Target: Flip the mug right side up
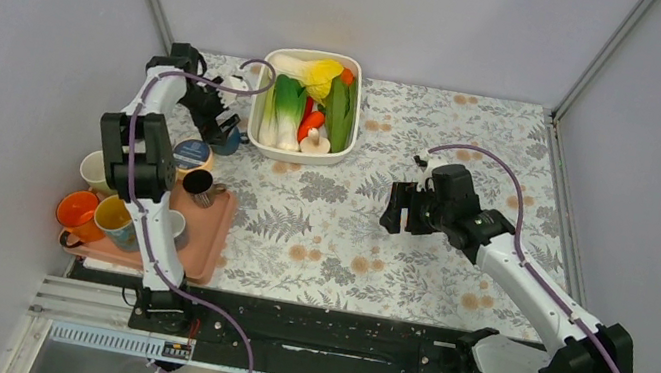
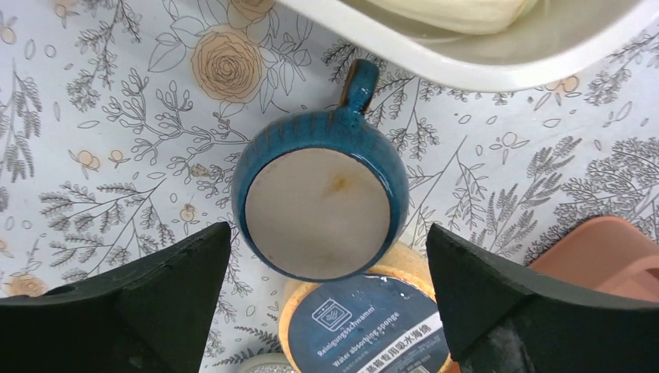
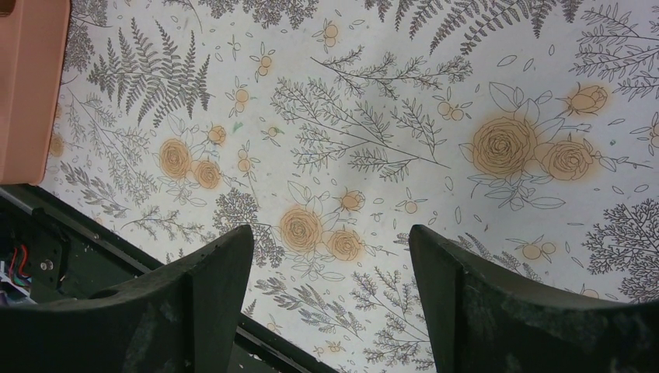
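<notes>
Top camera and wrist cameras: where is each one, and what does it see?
Top external: high behind, looking down at the flower-patterned table; left arm, right arm show.
Left wrist: on left arm, facing down at the upside-down blue ceramic mug; open left tool shows.
Right wrist: on right arm, facing down at bare table; open right tool shows.
Shared: top and left wrist both see the mug.

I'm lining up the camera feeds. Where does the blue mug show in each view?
Top external: the blue mug is upper left, just left of the white dish.
Left wrist: centre of the picture, bottom up.
Right wrist: not in it.
Shared landmark: the pink tray shows in all three.
</notes>
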Tool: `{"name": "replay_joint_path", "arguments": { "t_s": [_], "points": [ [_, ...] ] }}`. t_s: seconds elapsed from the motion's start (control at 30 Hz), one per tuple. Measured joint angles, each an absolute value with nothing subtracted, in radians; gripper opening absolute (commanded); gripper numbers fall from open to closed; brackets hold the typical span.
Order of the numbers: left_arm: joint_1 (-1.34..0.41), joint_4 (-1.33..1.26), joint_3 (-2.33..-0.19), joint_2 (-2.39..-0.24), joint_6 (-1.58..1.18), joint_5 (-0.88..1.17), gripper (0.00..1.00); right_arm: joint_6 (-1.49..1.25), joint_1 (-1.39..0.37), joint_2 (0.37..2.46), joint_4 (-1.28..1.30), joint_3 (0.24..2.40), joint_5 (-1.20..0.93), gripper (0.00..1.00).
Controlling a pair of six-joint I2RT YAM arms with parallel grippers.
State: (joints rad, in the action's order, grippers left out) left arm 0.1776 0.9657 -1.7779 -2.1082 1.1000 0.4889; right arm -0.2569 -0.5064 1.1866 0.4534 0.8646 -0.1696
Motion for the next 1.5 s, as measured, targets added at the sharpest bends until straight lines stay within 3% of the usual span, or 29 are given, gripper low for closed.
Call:
{"name": "replay_joint_path", "arguments": {
  "t_s": [0.2,0.23,0.3,0.33,0.5,0.7,0.87,1.27,1.4,1.5],
  "points": [
    [0.149,0.981,-1.782,-2.055,1.108,0.514,0.97,-0.251,-0.506,1.171,0.453,0.864,-0.170,0.82],
    [0.137,0.980,-1.785,-2.048,1.108,0.516,0.93,-0.250,-0.506,1.170,0.453,0.863,-0.170,0.82],
    [0.103,0.978,-1.791,-2.037,1.112,0.519,0.72,-0.248,-0.506,1.169,0.452,0.863,-0.170,0.82],
    [0.086,0.979,-1.794,-2.036,1.116,0.519,0.67,-0.248,-0.506,1.169,0.452,0.863,-0.169,0.82],
    [0.020,1.012,-1.831,-2.061,1.162,0.496,0.55,-0.247,-0.506,1.139,0.446,0.842,-0.168,0.82],
    [0.028,1.084,-1.982,-2.187,1.207,0.428,0.56,-0.247,-0.506,1.093,0.446,0.821,-0.166,0.82],
    [0.038,1.121,-1.983,-2.220,1.235,0.390,0.63,-0.248,-0.506,1.080,0.445,0.811,-0.165,0.83],
    [0.010,1.022,-1.974,-2.292,1.172,0.279,0.61,-0.248,-0.506,1.078,0.446,0.807,-0.166,0.83],
    [0.011,1.007,-1.974,-2.305,1.168,0.252,0.40,-0.248,-0.506,1.078,0.446,0.807,-0.166,0.83],
    [0.011,0.994,-1.974,-2.307,1.165,0.239,0.13,-0.248,-0.506,1.078,0.446,0.807,-0.166,0.83]
  ]
}}
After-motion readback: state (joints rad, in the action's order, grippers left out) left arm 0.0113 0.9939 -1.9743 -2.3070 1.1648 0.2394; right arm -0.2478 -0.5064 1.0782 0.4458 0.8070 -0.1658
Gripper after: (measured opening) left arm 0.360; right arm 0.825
